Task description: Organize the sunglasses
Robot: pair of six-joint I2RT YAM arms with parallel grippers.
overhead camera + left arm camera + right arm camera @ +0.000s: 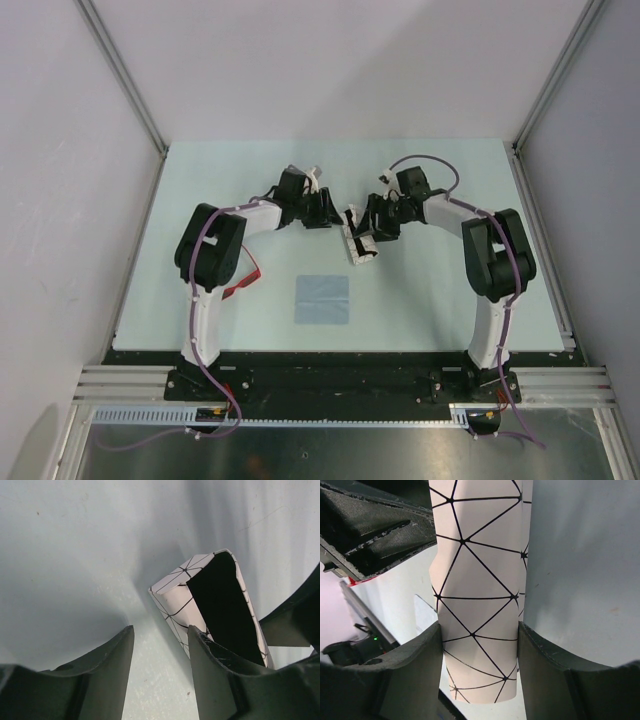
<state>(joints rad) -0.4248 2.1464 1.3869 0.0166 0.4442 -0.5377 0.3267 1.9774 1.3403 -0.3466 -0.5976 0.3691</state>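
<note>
Your right gripper (480, 626) has its jaws closed on the white case (480, 580), one finger pressed to each long side of its patterned shell, so the case fills the gap between them. Your left gripper (160, 630) has its jaws spread with bare table and an edge of the case showing in the gap; in its wrist view the case (175, 597) lies just past the fingertip at 3 o'clock, its dark open mouth facing the camera, and you cannot tell whether that finger touches it. Seen from above, the two grippers meet near the middle of the pale table (450, 300): the left gripper (320, 212) sits at about 10 o'clock from the case (358, 247), and the right gripper (378, 230) at about 2 o'clock from it. A flat light-blue cloth (322, 298) lies on the table at about 7 o'clock from the case, apart from it. The sunglasses (247, 272) lie on the table at 9 o'clock from the cloth, well apart from both grippers; only a red-framed part of them shows beside the left arm's dark elbow, which hides the rest
</note>
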